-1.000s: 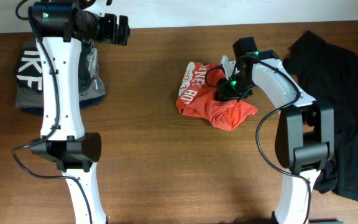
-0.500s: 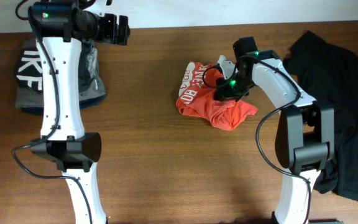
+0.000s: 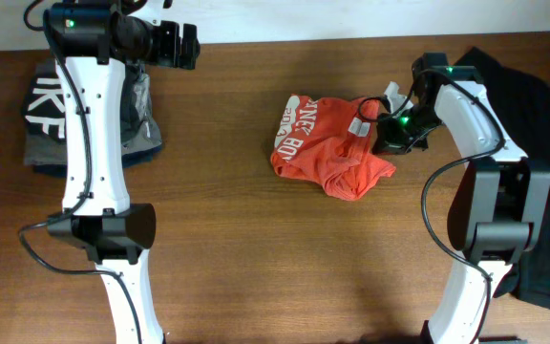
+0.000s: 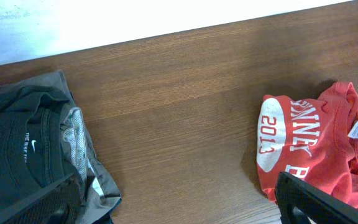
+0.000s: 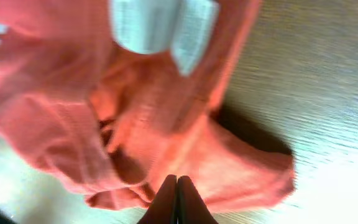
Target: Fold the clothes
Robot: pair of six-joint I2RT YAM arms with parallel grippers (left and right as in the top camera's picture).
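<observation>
A crumpled red shirt (image 3: 327, 148) with white lettering lies at the table's middle; it also shows in the left wrist view (image 4: 309, 149) and fills the right wrist view (image 5: 142, 118). My right gripper (image 3: 392, 134) sits at the shirt's right edge with its fingers (image 5: 176, 186) pressed together, empty above the fabric. The shirt's white neck tag (image 3: 359, 125) faces up. My left gripper (image 3: 189, 46) is open and empty, high at the back left; its wide-apart fingers (image 4: 179, 208) frame bare wood.
A dark grey Nike garment (image 3: 41, 115) lies at the back left, under the left arm, and shows in the left wrist view (image 4: 23, 149). A black garment (image 3: 528, 124) is heaped along the right edge. The table's back edge meets a white wall (image 4: 135, 18).
My right gripper has moved right, from over the shirt's middle to its right edge. The shirt's upper part has spread rightward and its neck tag now shows. The left arm has not moved.
</observation>
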